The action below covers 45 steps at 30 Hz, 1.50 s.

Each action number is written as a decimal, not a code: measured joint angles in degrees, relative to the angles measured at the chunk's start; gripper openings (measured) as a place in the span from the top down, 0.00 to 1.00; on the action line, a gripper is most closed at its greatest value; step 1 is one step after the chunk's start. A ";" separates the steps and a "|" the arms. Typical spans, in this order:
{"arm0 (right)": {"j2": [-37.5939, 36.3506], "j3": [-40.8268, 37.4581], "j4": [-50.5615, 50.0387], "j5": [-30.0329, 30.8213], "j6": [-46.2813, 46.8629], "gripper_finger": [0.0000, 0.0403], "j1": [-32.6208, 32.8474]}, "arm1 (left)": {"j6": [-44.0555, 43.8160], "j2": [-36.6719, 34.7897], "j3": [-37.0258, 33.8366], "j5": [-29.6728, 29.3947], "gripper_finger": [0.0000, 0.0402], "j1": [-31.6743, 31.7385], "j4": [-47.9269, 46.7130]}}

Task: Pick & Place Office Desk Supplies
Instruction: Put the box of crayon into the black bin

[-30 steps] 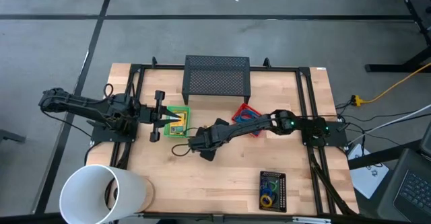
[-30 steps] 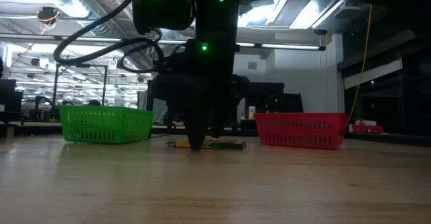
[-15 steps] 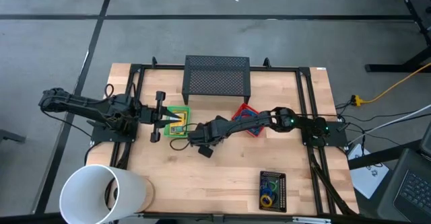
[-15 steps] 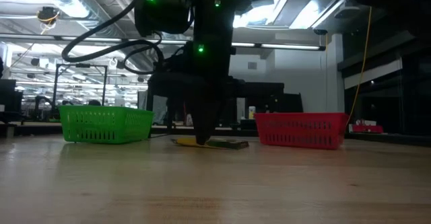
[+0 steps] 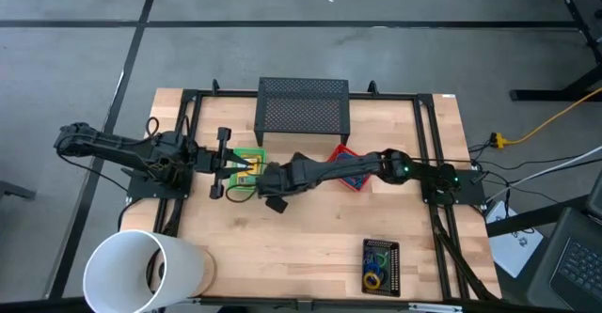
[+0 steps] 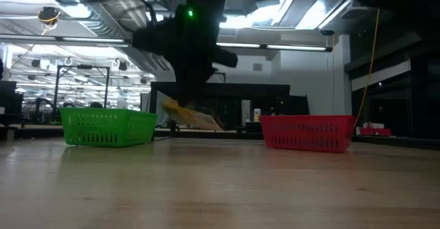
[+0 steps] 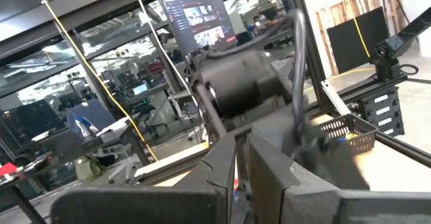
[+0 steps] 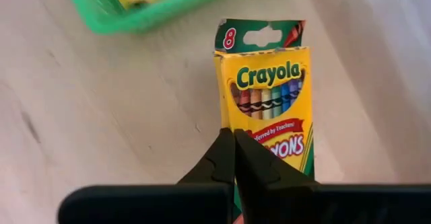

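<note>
Since the earlier frames we see the right gripper (image 8: 234, 158) has clamped onto the yellow crayon box (image 8: 271, 109) and lifted it off the wooden table (image 5: 310, 247); the low view shows the box (image 6: 187, 115) tilted in the air, where before it lay flat. We note the right arm has swung toward the green tray (image 5: 246, 172), and the held box now sits just beside that tray's edge. We record the left gripper (image 5: 237, 164) hanging over the green tray with fingers nearly together; whether it holds anything we cannot tell.
</note>
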 joint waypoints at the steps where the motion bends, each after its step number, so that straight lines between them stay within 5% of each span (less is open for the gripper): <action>1: 0.04 0.67 -0.13 0.61 -0.37 1.00 0.19 | 0.00 0.00 0.00 0.00 0.91 -0.01 0.00; 21: -2.20 0.78 11.03 6.03 -6.67 1.00 1.08 | 0.09 0.59 0.04 0.10 0.91 -0.04 0.85; 29: -2.33 0.90 21.75 5.76 -21.04 1.00 0.28 | 0.46 0.92 0.04 -0.02 0.91 -0.04 1.36; 41: -2.42 0.09 20.41 -0.06 -46.61 1.00 -1.88 | 1.45 -3.36 0.04 -5.61 0.91 -0.07 -2.02; 45: -2.00 0.09 19.96 -3.47 -55.05 1.00 -2.56 | 1.02 -6.28 0.02 -3.36 0.91 -0.09 -4.06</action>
